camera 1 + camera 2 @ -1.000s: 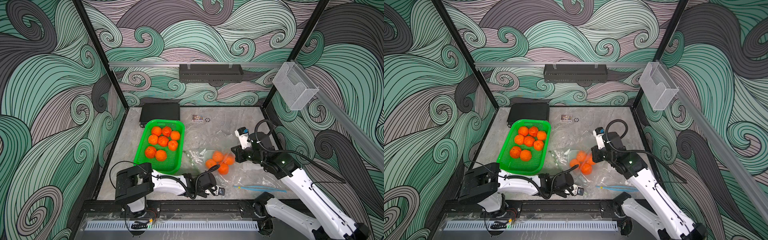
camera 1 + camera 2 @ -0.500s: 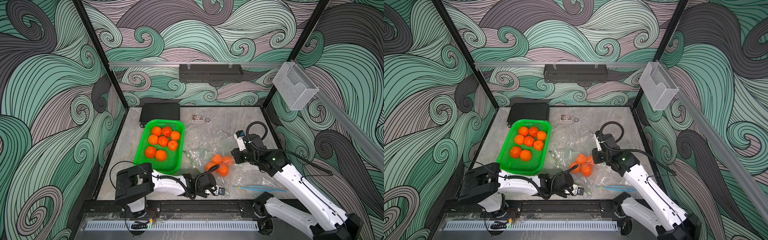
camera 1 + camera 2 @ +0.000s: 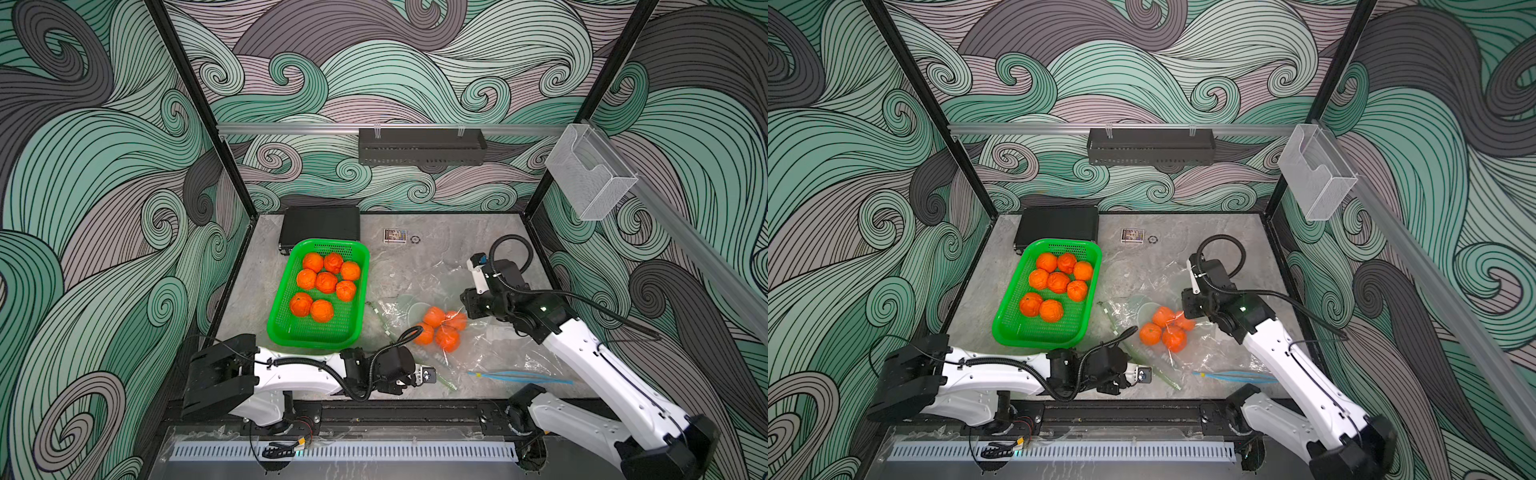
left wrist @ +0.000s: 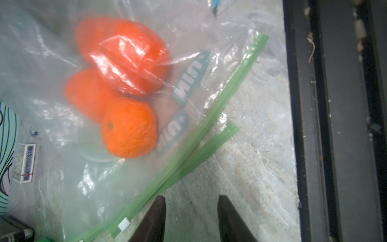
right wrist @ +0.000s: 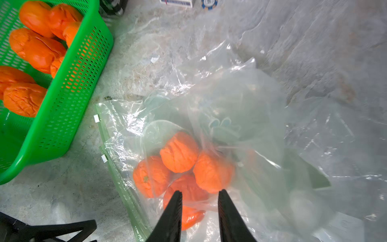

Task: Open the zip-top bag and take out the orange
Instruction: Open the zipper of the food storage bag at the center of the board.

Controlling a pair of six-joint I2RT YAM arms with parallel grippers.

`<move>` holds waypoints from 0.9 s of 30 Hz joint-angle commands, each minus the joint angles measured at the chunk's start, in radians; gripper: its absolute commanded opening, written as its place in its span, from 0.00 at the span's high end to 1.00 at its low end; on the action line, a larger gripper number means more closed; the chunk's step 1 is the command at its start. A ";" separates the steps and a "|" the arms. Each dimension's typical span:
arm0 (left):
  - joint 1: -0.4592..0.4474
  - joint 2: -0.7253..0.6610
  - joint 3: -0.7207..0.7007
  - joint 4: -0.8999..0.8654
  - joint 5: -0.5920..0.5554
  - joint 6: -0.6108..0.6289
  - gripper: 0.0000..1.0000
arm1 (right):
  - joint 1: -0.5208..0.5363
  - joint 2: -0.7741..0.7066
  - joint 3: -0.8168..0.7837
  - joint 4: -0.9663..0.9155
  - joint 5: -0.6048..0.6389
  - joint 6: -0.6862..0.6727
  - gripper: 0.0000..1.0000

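Zip-top bag (image 5: 240, 100) slack on tabletop (image 4: 251, 167), oranges (image 5: 179, 152) inside. Film thin, slippery, floppy, so take it by the stiffer green zip strip (image 4: 219, 100). Left fingers (image 4: 159, 211) parted, empty, just beside strip. Right fingers (image 5: 173, 211) parted over oranges. Probably gripping nothing, but the view is blurry.

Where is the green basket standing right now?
In both top views the green basket stands on the left half of the table, directly in front of the black box; the zip-top bag lies just to its right.

Top views overlook all; wrist views closely share bag (image 4: 125, 171).
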 commanded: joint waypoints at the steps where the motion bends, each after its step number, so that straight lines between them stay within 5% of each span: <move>1: 0.007 -0.035 0.009 -0.046 -0.071 -0.104 0.59 | 0.006 0.100 -0.003 0.031 -0.010 0.041 0.73; 9: 0.008 -0.127 0.000 -0.058 -0.102 -0.344 0.60 | -0.045 0.324 -0.023 0.117 0.101 0.093 0.83; 16: 0.008 -0.154 -0.088 0.071 -0.002 -0.521 0.63 | -0.081 0.408 -0.110 0.226 0.071 0.129 0.86; 27: 0.007 -0.072 -0.042 0.121 0.037 -0.536 0.68 | -0.100 0.462 -0.175 0.338 -0.055 0.139 0.88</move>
